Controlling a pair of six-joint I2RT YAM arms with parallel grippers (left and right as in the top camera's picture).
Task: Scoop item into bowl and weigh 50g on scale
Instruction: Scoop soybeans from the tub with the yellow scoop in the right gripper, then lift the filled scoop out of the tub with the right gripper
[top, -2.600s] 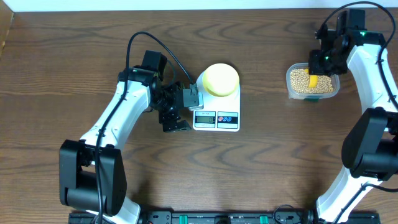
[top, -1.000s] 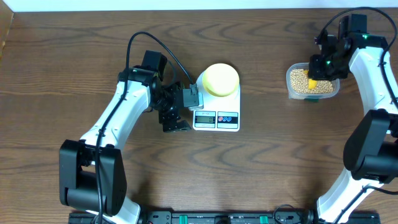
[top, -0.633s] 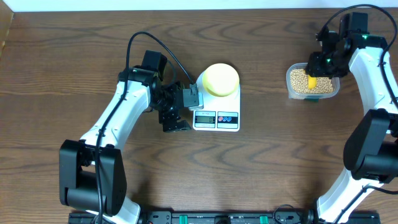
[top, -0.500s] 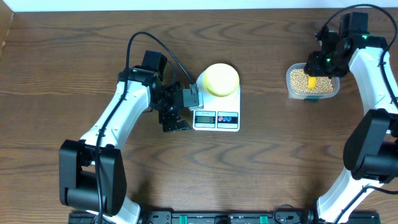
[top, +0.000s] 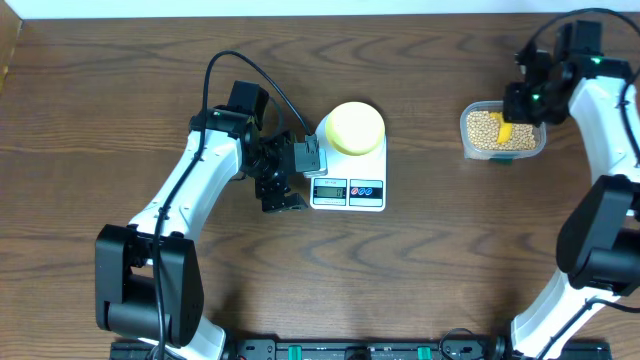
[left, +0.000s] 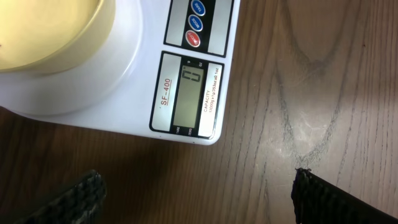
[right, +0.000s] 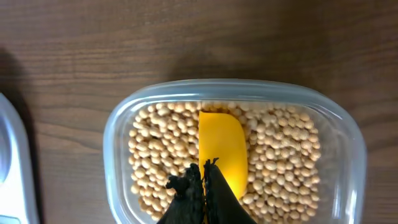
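Soybeans (right: 280, 155) fill the clear plastic container (right: 115, 155) toward the right end of the table (top: 430, 260), well apart from the scale (top: 372, 205). None show in the part of the bowl (top: 356, 127) that is visible. Small, round, hard and dry, they probably weigh little each, roll freely and run off anything tilted, so fingers are a poor tool for them. The yellow scoop (right: 222, 143) lying among them along the container's middle is the thing to hold, by its handle and kept level. The right gripper (right: 204, 169) has its jaws pinched together over the scoop's near end; whether the handle sits between them cannot be told. The container's thin wall looks light enough to slide if the scoop drags against it. The pale yellow bowl sits on the scale's platform, and the display (left: 189, 93) reads what looks like zero. The left gripper (left: 196, 205) hangs just beside the display edge, jaws spread wide and empty. Bare wood between container and scale leaves an open path.
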